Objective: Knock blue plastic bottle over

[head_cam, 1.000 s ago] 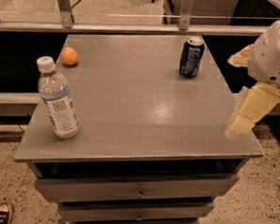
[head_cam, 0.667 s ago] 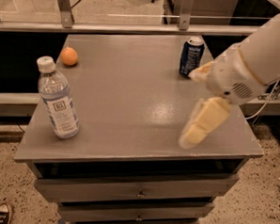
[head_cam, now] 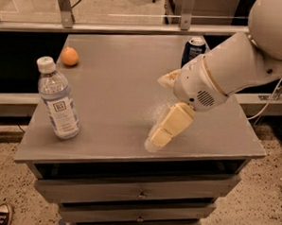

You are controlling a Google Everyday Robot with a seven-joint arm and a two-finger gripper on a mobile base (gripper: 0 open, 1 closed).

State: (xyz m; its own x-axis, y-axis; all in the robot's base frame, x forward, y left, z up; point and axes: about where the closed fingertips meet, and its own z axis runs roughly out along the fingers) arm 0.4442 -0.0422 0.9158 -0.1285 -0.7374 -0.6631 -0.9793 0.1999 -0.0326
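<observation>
The blue plastic bottle (head_cam: pixel 58 99) stands upright near the table's front left corner. It is clear with a white cap and a pale label with a small dark square logo. My gripper (head_cam: pixel 157 112) hangs over the middle front of the grey table (head_cam: pixel 119 80), well to the right of the bottle and apart from it. Its cream fingers (head_cam: pixel 164 130) are spread open and hold nothing. One finger points down toward the front edge, the other sits higher by the wrist.
An orange (head_cam: pixel 69 56) lies at the back left of the table. A dark blue soda can (head_cam: pixel 192 50) stands at the back right, partly behind my arm (head_cam: pixel 228 67). Drawers sit under the tabletop. A shoe (head_cam: pixel 0 215) is on the floor at the lower left.
My arm has swung left from the table's right edge to over its middle front, closer to the bottle. The bottle, orange and can have not moved.
</observation>
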